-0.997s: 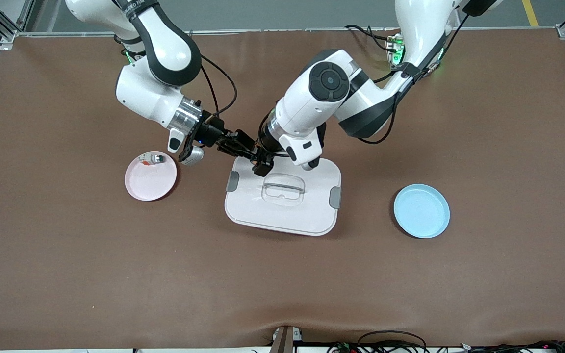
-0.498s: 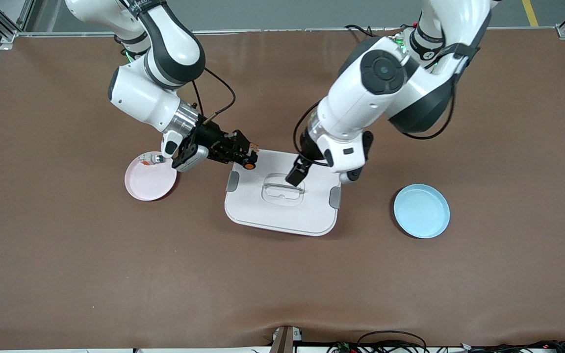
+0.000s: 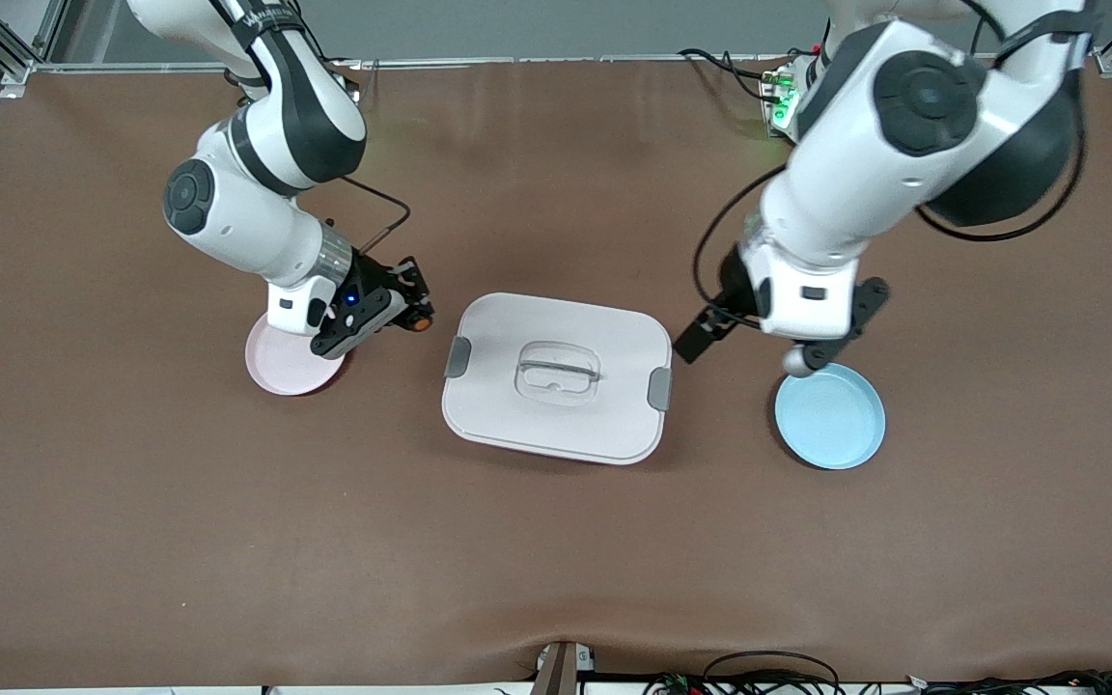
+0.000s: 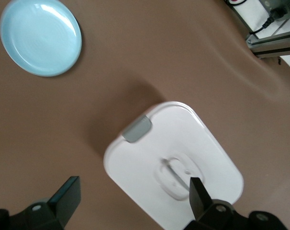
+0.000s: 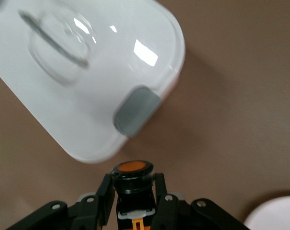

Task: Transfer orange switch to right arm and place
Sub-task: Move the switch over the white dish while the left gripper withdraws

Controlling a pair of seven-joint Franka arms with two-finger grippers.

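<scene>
My right gripper is shut on the orange switch and holds it over the bare table between the pink plate and the white lidded box. In the right wrist view the switch sits between the gripper's fingers, with its orange button face pointing outward. My left gripper is open and empty, over the table between the box and the blue plate. In the left wrist view the left gripper has its jaws spread wide above the box edge.
The white box with grey side clips and a moulded handle stands mid-table. It also shows in the right wrist view. The blue plate also shows in the left wrist view. The right wrist hides part of the pink plate.
The left gripper drew away toward the blue plate. The right gripper, holding the switch, swung from the box toward the pink plate.
</scene>
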